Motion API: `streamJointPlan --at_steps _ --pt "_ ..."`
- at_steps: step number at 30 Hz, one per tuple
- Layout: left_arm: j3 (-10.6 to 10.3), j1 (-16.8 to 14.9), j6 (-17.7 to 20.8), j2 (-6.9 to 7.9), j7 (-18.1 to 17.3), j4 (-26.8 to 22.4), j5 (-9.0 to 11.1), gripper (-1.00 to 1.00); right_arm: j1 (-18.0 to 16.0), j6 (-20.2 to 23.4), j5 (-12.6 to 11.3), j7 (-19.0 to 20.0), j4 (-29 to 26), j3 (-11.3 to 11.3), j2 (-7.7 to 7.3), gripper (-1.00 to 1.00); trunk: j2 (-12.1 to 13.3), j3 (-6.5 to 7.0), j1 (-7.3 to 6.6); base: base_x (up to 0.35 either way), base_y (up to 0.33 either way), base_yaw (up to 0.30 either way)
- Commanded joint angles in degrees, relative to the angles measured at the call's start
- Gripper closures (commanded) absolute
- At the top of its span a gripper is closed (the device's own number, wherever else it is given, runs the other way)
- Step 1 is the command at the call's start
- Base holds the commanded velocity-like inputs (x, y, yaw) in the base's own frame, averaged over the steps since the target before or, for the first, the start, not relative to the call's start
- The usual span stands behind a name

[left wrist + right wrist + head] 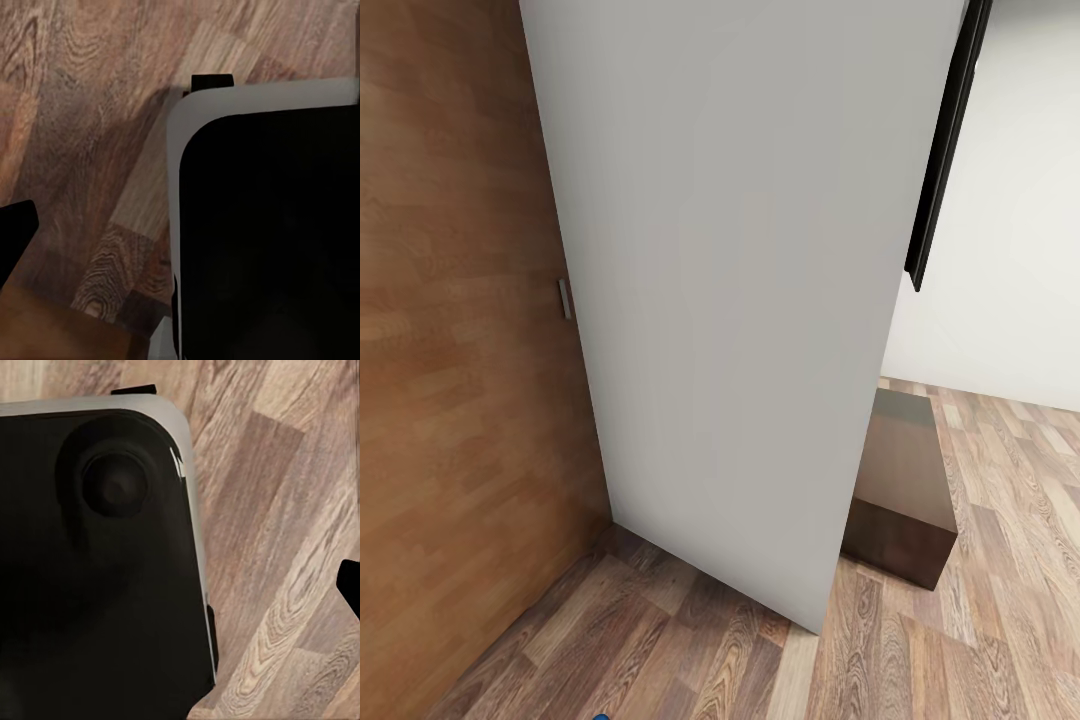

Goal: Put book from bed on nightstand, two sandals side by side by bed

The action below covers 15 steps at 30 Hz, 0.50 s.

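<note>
A tall pale-grey panel [730, 280] stands on the wood-plank floor [690, 650]; a dark-brown block [900, 490] sits just beside it. Neither hand's opening can be told.

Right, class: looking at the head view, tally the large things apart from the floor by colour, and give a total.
Light grey: 1, the tall panel
Reddish brown: 1, the wood wall
Dark brown: 1, the low cabinet
Black: 1, the frame edge
White: 1, the wall on the right
Total: 5
</note>
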Motion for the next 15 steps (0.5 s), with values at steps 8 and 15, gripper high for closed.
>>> streamJointPlan --at_steps 8,15 --pt "0.8 -0.5 0.7 -0.16 0.1 -2.9 2.0 -1.00 0.0 0.0 -5.7 -0.3 -2.8 -0.3 -1.35 -1.00 0.0 -0.04 0.00 0.000 0.000 0.000" --pt "1.0 -0.9 1.9 -0.11 0.5 -5.2 5.1 -1.00 0.0 0.2 -7.3 -0.2 -4.7 -0.3 -3.09 -1.00 0.0 -0.04 0.00 0.000 0.000 0.000"
